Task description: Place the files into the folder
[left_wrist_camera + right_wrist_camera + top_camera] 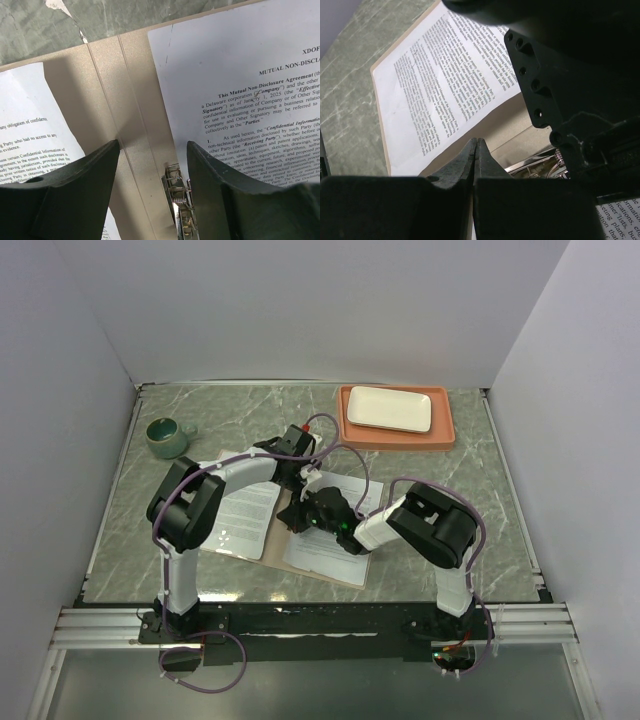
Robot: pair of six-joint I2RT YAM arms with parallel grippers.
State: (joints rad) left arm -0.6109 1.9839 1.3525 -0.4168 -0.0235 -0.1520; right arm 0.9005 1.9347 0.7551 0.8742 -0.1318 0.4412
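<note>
The tan folder (275,530) lies open on the table, a printed file on each half: one on the left (243,520), one on the right (322,548). My left gripper (152,150) hangs open over the folder's crease (125,120). A metal spring clip (179,200) lies between its fingers, close to the right finger (235,200). The files show to either side, left (30,135) and right (240,85). My right gripper (476,143) is shut with nothing in it, low over the folder (512,122) beside a file (435,85) and the clip (535,169). Both grippers, left (294,518) and right (318,502), meet at the folder's middle.
A salmon-orange tray (445,432) holding a white plate (390,408) stands at the back right. A green cup (166,436) sits at the back left. The left arm's black wrist (570,75) fills the right wrist view's upper right. White walls enclose the table.
</note>
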